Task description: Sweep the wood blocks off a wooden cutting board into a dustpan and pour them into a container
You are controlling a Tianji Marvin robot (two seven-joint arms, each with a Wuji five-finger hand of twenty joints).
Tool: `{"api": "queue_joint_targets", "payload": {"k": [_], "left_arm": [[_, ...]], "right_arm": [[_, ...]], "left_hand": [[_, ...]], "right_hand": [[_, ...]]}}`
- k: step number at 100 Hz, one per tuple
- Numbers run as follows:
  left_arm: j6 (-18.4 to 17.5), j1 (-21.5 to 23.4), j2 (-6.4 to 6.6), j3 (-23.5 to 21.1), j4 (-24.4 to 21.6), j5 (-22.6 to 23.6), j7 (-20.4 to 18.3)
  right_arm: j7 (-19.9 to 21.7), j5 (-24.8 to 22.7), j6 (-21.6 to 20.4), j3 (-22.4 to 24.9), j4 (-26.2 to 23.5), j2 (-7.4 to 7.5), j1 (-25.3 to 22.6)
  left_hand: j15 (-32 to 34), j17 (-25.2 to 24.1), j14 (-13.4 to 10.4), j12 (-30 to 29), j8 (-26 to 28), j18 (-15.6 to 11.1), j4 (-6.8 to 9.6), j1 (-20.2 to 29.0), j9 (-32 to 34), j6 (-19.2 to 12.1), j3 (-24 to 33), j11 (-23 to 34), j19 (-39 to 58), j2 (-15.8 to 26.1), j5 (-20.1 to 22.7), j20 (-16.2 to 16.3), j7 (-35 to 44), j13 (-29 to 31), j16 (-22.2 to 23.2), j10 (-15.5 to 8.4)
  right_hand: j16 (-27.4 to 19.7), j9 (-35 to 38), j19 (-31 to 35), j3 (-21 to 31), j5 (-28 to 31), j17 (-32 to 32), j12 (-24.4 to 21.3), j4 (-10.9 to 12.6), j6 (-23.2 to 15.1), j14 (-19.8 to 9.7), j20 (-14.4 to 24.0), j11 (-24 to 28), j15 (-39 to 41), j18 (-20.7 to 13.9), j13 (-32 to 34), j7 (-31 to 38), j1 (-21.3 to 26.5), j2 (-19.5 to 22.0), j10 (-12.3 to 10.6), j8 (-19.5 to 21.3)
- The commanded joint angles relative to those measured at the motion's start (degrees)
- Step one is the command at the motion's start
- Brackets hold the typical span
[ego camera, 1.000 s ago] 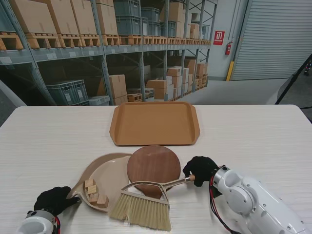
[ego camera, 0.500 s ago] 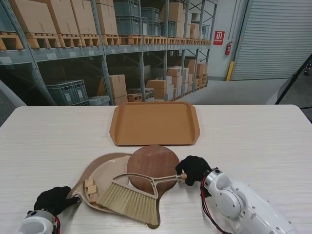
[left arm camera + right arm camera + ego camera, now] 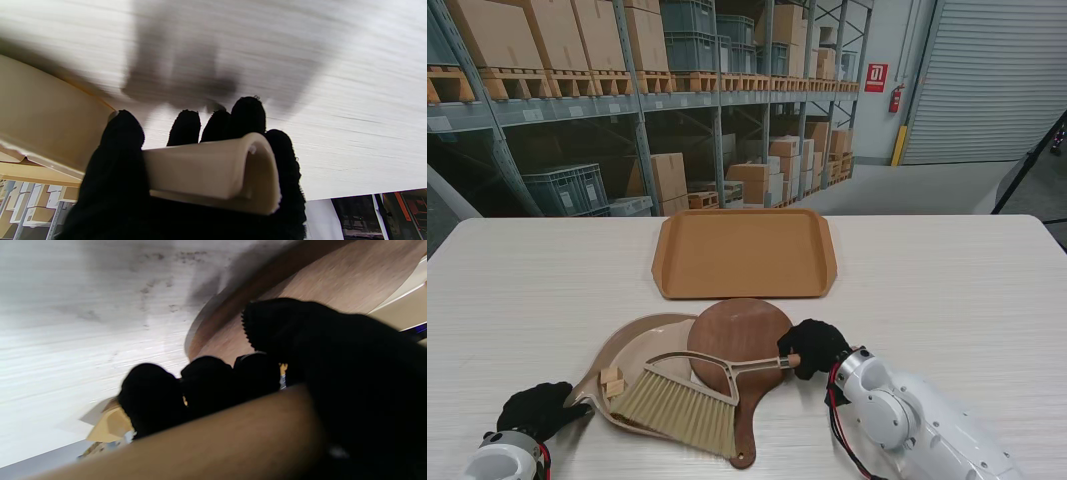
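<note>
- The dustpan [image 3: 642,370] is held by its handle in the left hand [image 3: 537,410], fingers wrapped around the pale handle end [image 3: 213,170]; this grip is best kept firm so the pan mouth stays flat on the table [image 3: 947,290].
- The brush [image 3: 689,402] is gripped at its wooden handle by the right hand [image 3: 812,345], fingers curled closed on it; its bristles lie over the pan, left of that hand.
- A few wood blocks [image 3: 611,381] are seen inside the pan, just beyond the bristle tips, between the two hands.
- The round cutting board [image 3: 742,335] lies just left of the right hand, its edge overlapping the pan; no blocks are made out on it.
- A short, low stroke toward the pan's back wall is judged best, so blocks are not flicked over the rim.
- The tray [image 3: 744,252] lies farther off, beyond both hands, ready for pouring.
</note>
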Motion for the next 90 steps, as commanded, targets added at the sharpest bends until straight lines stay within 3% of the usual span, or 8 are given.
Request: {"api": "queue_joint_targets", "payload": {"k": [1, 35, 90], "left_arm": [[-0.03, 0.24, -0.13, 0.11, -0.09, -0.01, -1.06], [-0.25, 0.13, -0.07, 0.09, -0.08, -0.02, -1.4], [-0.56, -0.03, 0.03, 0.17, -0.04, 0.26, -1.89]], "right_arm": [[0.85, 0.58, 1.5, 1.01, -1.52, -0.21, -1.23], [1.33, 1.06, 10.17, 7.56, -6.04, -0.53, -4.44], [-2.08, -2.17, 25.58, 14.86, -6.38, -1.34, -5.45]], "left_hand": [[0.48, -1.14, -11.55, -0.77, 0.47, -2.05, 0.3, 7.43, -0.9, -2.58, 3.56, 85.8, 1.39, 7.38, 1.66, 1.36, 2.22, -0.36, 0.32, -15.73], [0.47, -1.15, -11.54, -0.75, 0.49, -2.15, 0.3, 7.5, -0.92, -2.55, 3.57, 85.82, 1.38, 7.36, 1.6, 1.36, 2.2, -0.4, 0.33, -15.73], [0.42, -1.18, -11.53, -0.72, 0.52, -2.12, 0.29, 7.5, -0.95, -2.62, 3.55, 85.85, 1.35, 7.34, 1.59, 1.34, 2.22, -0.4, 0.31, -15.72]], "right_hand": [[-0.54, 4.36, 1.53, 25.34, 6.45, 0.95, -1.35, 0.56, -5.53, -4.14, -0.74, -4.35, 0.29, 0.42, 2.69, 0.5, 4.7, 6.05, -2.9, -1.92], [-0.02, 4.36, 2.54, 25.34, 6.86, 1.57, -0.51, 2.04, -5.44, -4.2, -0.3, -2.62, 2.4, 0.67, 2.65, 2.07, 5.03, 5.84, -2.75, -0.62], [-0.12, 4.33, 4.11, 25.34, 6.91, 2.25, -0.28, 3.08, -4.5, -4.02, -0.53, -1.24, 4.21, 0.79, 2.52, 2.31, 5.46, 5.97, -2.1, -0.14]]}}
